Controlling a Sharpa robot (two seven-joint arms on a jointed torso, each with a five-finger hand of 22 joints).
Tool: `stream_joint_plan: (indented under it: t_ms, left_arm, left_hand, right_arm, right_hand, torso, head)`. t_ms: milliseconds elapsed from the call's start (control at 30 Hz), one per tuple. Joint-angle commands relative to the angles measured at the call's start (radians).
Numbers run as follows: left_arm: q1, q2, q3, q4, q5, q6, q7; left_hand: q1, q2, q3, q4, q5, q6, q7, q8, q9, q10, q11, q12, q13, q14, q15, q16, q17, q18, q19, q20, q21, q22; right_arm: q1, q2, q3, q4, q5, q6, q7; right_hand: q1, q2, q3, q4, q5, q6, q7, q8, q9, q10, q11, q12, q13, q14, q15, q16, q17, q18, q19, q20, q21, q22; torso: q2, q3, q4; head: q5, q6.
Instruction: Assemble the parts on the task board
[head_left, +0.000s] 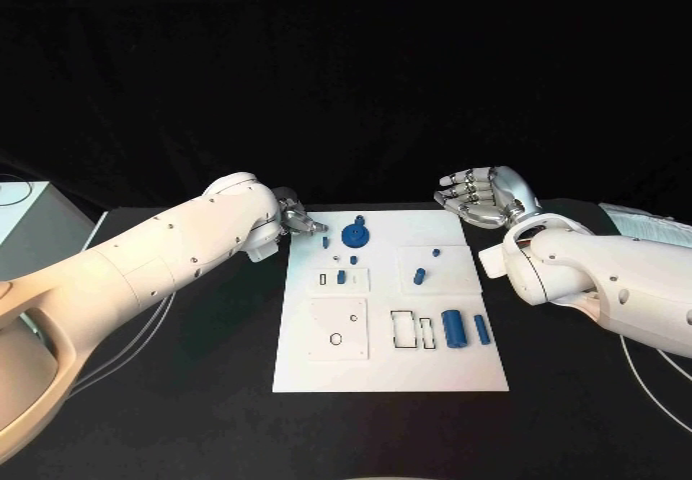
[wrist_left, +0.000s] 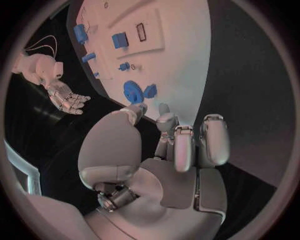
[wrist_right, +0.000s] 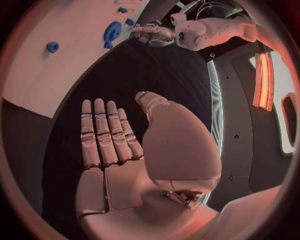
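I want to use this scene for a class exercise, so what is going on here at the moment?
A two-armed robot stands at a black table with a white task board carrying small blue parts. Its left hand is at the board's far left corner, fingers curled near the blue gear, apparently holding nothing. The right hand hovers open, off the board beyond its far right corner. Two blue cylinders lie on the board's right side. No part is held.

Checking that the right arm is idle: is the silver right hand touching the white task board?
Apart. In the right wrist view, black table separates the open right hand from the white task board.
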Motion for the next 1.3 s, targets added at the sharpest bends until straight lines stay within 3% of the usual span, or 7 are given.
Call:
stream_joint_plan:
  t_ms: [33,533,933,1300]
  left_arm:
    - [0.002,0.006,-0.001,0.002,0.020,0.017,0.012]
    - [0.003,0.009,-0.004,0.019,0.046,0.050,0.009]
    - [0.002,0.018,-0.020,0.011,0.050,0.059,0.008]
    - [0.002,0.020,-0.023,0.003,0.051,0.052,0.008]
  left_hand:
    - [0.012,0.001,-0.008,0.000,0.006,-0.007,-0.001,-0.003,-0.001,-0.007,0.002,-0.004,-0.001,0.088,0.005,-0.007,0.211,-0.006,-0.007,-0.002,-0.006,-0.001]
    - [0.011,0.001,-0.010,0.001,0.005,-0.009,0.001,-0.006,-0.002,-0.010,0.004,-0.005,-0.004,0.087,0.007,-0.008,0.208,-0.005,-0.011,-0.001,-0.008,-0.006]
    - [0.011,0.001,-0.011,0.001,0.004,-0.011,0.002,-0.007,-0.003,-0.014,0.005,-0.007,-0.008,0.086,0.008,-0.009,0.207,-0.004,-0.015,0.000,-0.011,-0.011]
    - [0.020,0.011,-0.008,0.000,0.006,-0.013,0.004,-0.010,-0.004,-0.019,0.007,-0.008,-0.009,0.086,0.010,-0.009,0.206,-0.003,-0.017,0.002,-0.012,-0.013]
  right_arm:
    - [0.001,0.002,0.001,-0.001,0.035,-0.002,0.052]
    - [0.003,0.010,0.001,-0.009,0.038,-0.015,0.047]
    - [0.003,0.013,0.001,-0.010,0.039,-0.016,0.048]
    - [0.003,0.015,0.001,-0.009,0.042,-0.012,0.046]
  right_hand:
    - [0.006,0.000,-0.001,-0.006,0.006,0.007,0.030,-0.008,-0.003,0.008,0.002,-0.010,-0.015,0.009,0.001,-0.010,-0.010,0.006,-0.012,0.001,-0.004,-0.016]
    - [0.007,0.004,-0.007,-0.016,0.010,0.018,0.033,-0.026,-0.012,0.012,0.008,-0.040,-0.068,-0.002,0.012,-0.064,-0.056,0.005,-0.052,0.012,-0.004,-0.084]
    - [0.004,0.004,-0.014,-0.018,0.010,0.017,0.036,-0.032,-0.015,0.010,0.011,-0.056,-0.079,0.001,0.014,-0.075,-0.066,0.005,-0.055,0.014,-0.002,-0.100]
    - [0.003,0.005,-0.018,-0.019,0.011,0.016,0.040,-0.036,-0.017,0.011,0.013,-0.063,-0.081,0.002,0.016,-0.080,-0.070,0.005,-0.058,0.015,-0.002,-0.107]
  torso:
    - [0.000,-0.0009,-0.0005]
    - [0.000,-0.0011,0.0007]
    - [0.001,-0.0003,-0.0012]
    - [-0.001,0.0001,0.0006]
  head:
    - [0.003,-0.002]
    - [0.000,-0.008]
    - [0.001,-0.011]
    - [-0.001,-0.012]
